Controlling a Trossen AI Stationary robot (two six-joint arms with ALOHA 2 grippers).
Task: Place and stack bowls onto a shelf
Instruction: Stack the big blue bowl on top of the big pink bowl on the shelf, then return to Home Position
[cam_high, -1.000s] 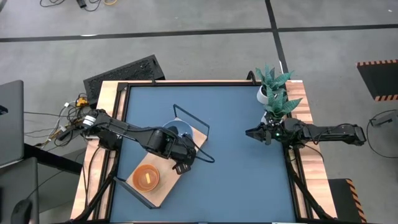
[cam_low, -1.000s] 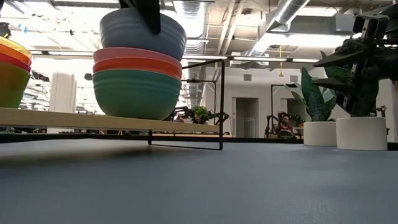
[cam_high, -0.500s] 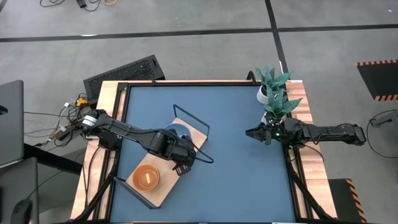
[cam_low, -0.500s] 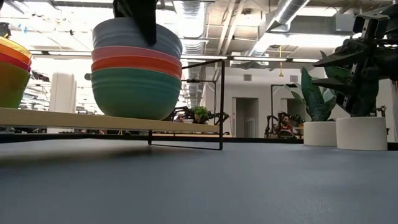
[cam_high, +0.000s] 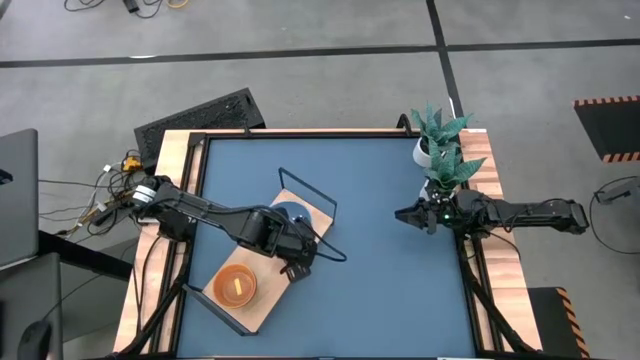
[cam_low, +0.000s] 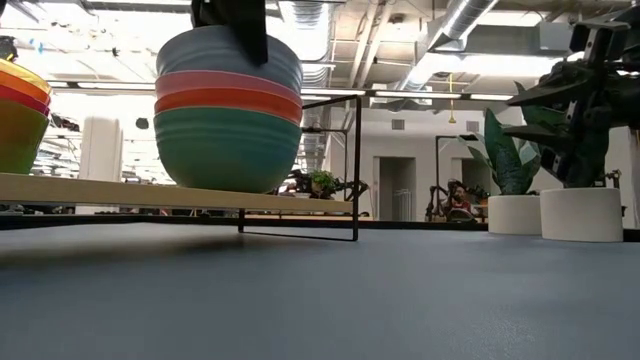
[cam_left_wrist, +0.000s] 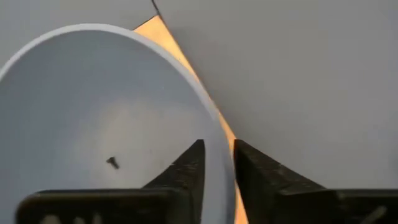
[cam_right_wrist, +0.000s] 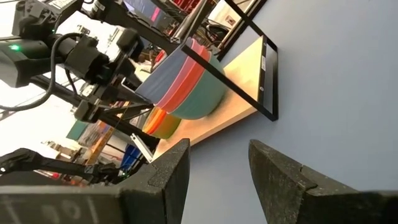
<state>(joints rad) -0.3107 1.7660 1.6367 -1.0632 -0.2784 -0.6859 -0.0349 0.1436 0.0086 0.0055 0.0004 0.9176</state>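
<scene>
Low view: pale blue bowl (cam_low: 215, 50) nested atop teal bowl (cam_low: 228, 148) stack.

Round pale blue plastic bowl (cam_low: 228, 48) now sits lower and level, nested into the stack of pink, orange and teal plastic bowls (cam_low: 227, 135) on the long light-wood shelf board (cam_low: 150, 192); a second ago it rode higher above the pink rim. Whole stack shifted slightly sideways across the low view during the half second, then back a little. Left pincer (cam_left_wrist: 216, 163) has come down with the bowl, fingers (cam_left_wrist: 186, 171) still either side of its rim, starting to open. From above, the left arm edged marginally.
</scene>
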